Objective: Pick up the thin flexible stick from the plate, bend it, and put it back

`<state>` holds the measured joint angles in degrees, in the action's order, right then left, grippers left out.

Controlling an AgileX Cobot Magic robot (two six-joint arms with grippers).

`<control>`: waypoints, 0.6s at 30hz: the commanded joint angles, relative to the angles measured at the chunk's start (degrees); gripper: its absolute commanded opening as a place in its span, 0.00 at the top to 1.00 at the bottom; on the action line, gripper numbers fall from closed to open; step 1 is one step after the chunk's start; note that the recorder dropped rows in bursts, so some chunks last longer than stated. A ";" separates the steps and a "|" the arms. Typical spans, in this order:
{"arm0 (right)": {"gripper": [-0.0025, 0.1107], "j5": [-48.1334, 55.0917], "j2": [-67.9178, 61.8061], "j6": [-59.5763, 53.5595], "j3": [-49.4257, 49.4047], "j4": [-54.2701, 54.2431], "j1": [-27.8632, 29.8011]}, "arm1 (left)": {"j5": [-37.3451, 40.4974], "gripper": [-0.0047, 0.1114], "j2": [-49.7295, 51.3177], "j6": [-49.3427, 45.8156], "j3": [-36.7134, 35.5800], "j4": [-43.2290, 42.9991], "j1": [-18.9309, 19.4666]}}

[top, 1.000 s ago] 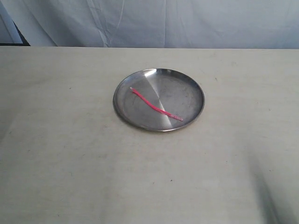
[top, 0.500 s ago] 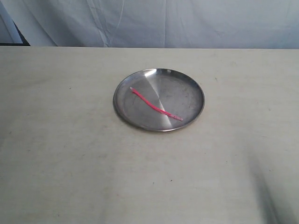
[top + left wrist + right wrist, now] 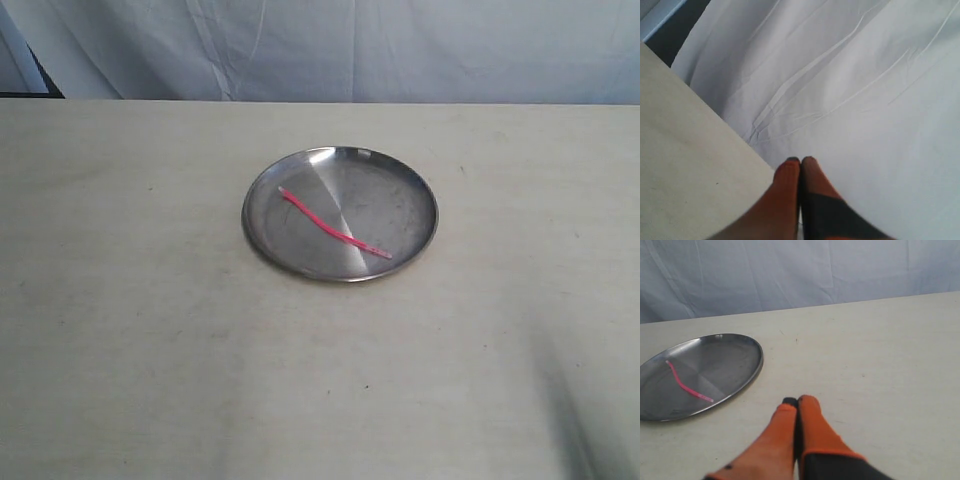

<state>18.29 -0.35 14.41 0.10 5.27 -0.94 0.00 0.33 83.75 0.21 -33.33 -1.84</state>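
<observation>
The plate (image 3: 400,195) sat on the bench (image 3: 150,330), behind its middle. The thin flexible stick (image 3: 330,232) lay in the plate, slanting from rear left to front right. A cloth (image 3: 400,50) hung behind the bench. The right tool (image 3: 797,402) was over the bench, apart from the plate.

A pale beige table (image 3: 150,350) stood bare-topped and matte, faintly mottled and dotted with a few tiny dark specks. Behind the table's far edge hung a white sheet (image 3: 420,50), creased in long folds. At the table's far left corner a narrow dark gap (image 3: 45,85) showed beside the sheet.
</observation>
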 commanded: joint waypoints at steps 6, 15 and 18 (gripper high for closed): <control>0.98 -0.36 0.35 0.10 -0.10 0.20 0.32 | -1.63 0.96 -0.33 0.15 -0.21 10.35 0.04; 0.98 -0.36 0.35 0.10 -0.10 0.20 0.32 | 5.72 0.96 -0.33 -43.79 -0.21 30.14 0.04; 0.98 -0.36 0.35 0.10 -0.10 0.20 0.32 | 9.41 0.96 -0.33 -63.87 -0.21 34.87 0.04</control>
<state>18.29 -0.35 14.41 0.10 5.27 -0.94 6.06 0.24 37.75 0.21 -4.10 -1.84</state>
